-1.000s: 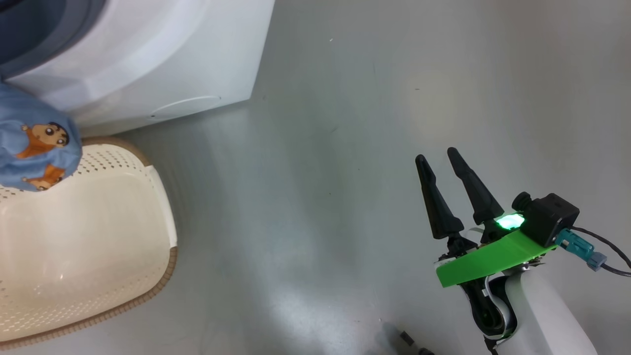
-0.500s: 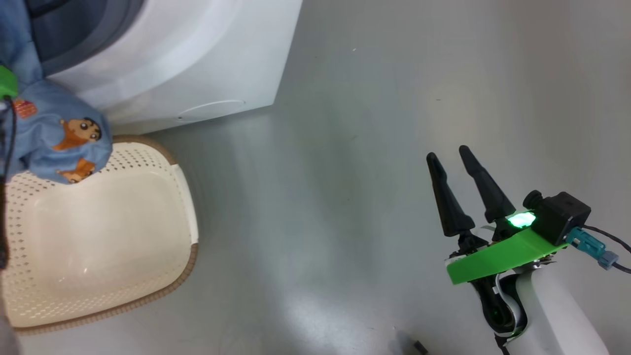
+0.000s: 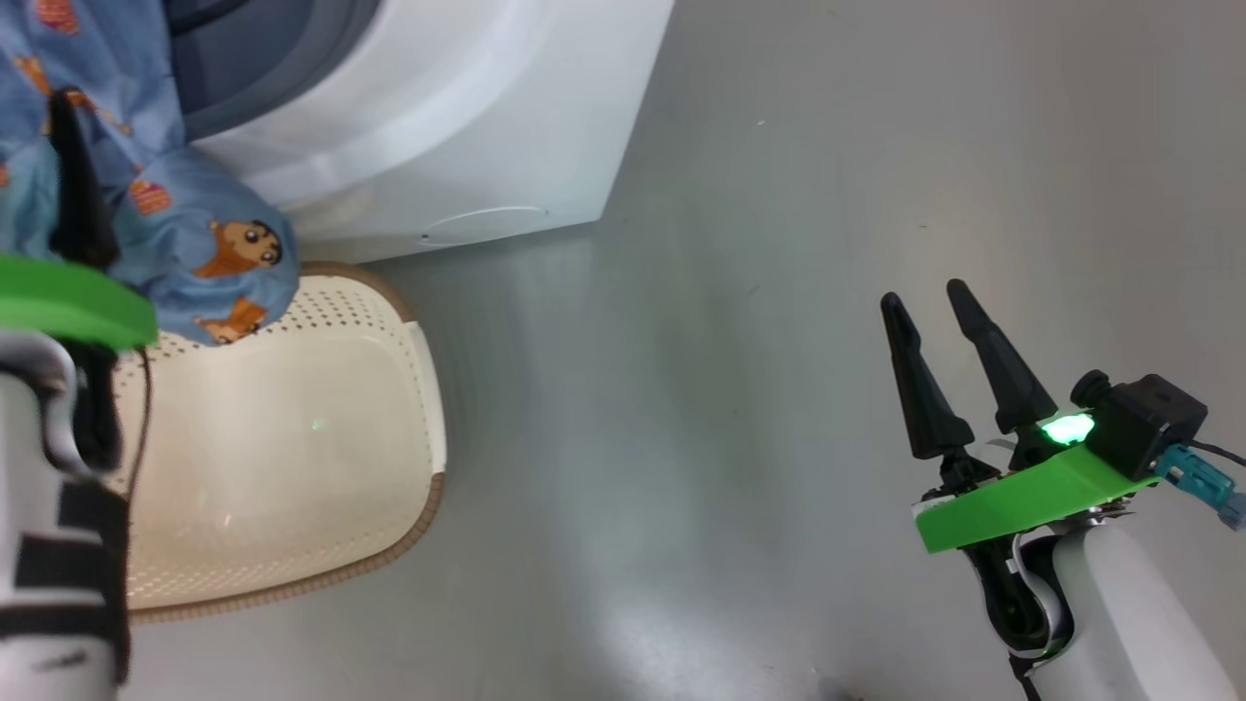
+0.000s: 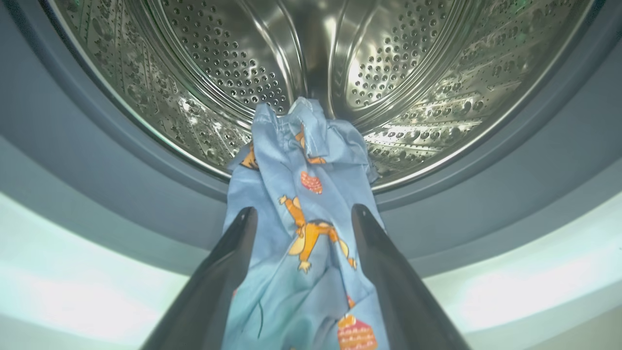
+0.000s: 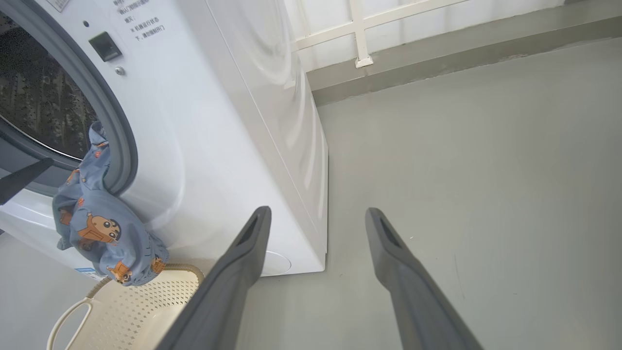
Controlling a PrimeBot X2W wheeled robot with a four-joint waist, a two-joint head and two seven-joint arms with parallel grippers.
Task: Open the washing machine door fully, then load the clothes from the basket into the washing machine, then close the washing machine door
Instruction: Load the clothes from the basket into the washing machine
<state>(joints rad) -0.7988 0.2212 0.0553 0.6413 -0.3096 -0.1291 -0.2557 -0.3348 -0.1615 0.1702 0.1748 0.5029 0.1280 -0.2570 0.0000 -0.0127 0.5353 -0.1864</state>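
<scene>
Since a second earlier, the head camera had swung, so the washing machine (image 3: 467,127) and the basket (image 3: 292,458) sat further right in its view, and the left arm's pale forearm (image 3: 49,545) with its green bracket (image 3: 68,307) had come into sight at the lower left. One of the clothes (image 3: 209,253), a light-blue garment printed with orange-brown cartoon figures, hung from the mouth of the steel drum (image 4: 398,63), over the grey-blue gasket (image 4: 97,160) and down the white front, its lower end bunched just above the far corner of the cream basket. In the left wrist view, the left gripper (image 4: 305,210) pointed into the drum with its two dark fingers spread wide. The garment ran between them, and whether it touched them could not be told. The right gripper (image 3: 925,294) was well apart from the machine, over the bare grey floor (image 3: 730,389), its fingers likewise spread and holding nothing. The basket stood on the floor against the foot of the machine.
</scene>
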